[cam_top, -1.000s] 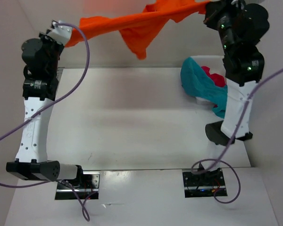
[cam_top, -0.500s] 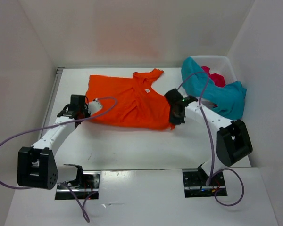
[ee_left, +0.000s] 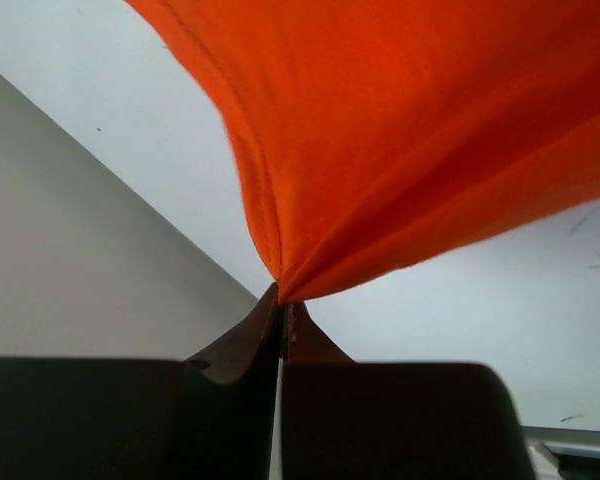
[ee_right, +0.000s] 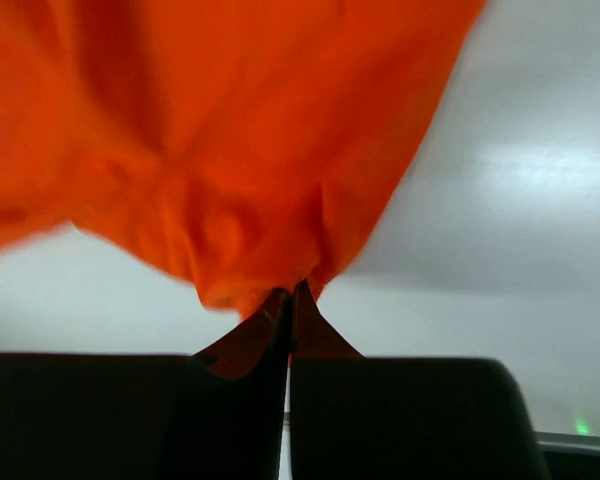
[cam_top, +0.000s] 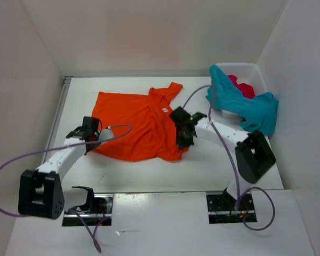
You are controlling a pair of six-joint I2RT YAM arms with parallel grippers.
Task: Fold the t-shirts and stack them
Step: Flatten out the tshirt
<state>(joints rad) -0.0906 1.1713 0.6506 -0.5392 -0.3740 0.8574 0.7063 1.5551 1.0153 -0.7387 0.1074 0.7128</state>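
Laying-out step: orange t-shirt (cam_top: 133,122) spread mid-table, left gripper (ee_left: 282,308) and right gripper (ee_right: 290,292) each clenched on its near edge; next, probably, smoothing it flat before folding; teal t-shirt (cam_top: 240,104) and pink-red t-shirt (cam_top: 245,89) sit in the white basket (cam_top: 254,67).

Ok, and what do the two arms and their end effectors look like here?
The left arm and right arm are alike: white shell links between black joint housings, with a black block by the base. A thin purple cable trails along each. The left end effector and right end effector each have two dark tapering fingers on a black body.
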